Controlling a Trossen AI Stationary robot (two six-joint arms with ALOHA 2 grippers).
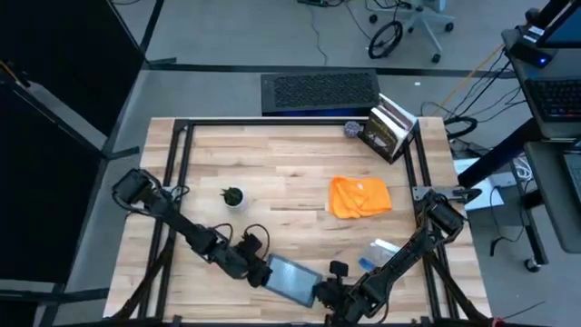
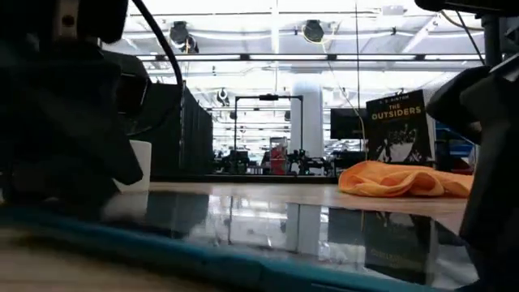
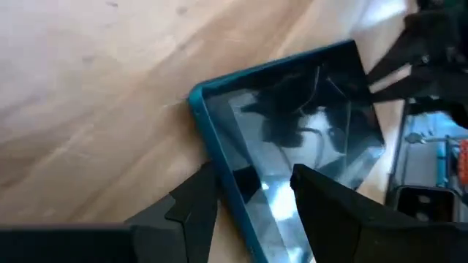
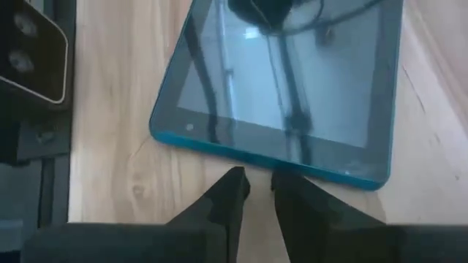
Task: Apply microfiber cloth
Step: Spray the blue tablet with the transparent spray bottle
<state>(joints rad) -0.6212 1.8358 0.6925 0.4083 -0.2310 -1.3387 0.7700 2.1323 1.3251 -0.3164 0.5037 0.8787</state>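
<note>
— Where is the crumpled bright orange microfiber cloth (image 1: 359,197)?
— Lying free on the wooden tabletop (image 1: 281,173), near a paperback book (image 1: 388,130).
— The fingers?
— Left gripper (image 3: 248,191) straddles the teal-edged tablet (image 3: 292,139); right gripper (image 4: 256,191) nearly closed, empty.

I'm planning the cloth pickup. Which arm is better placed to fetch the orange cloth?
Probably the right. The microfiber cloth lies on the table's right half. The right gripper hangs beside the tablet, nearly closed and holding nothing, while the left gripper straddles the tablet's edge.
</note>
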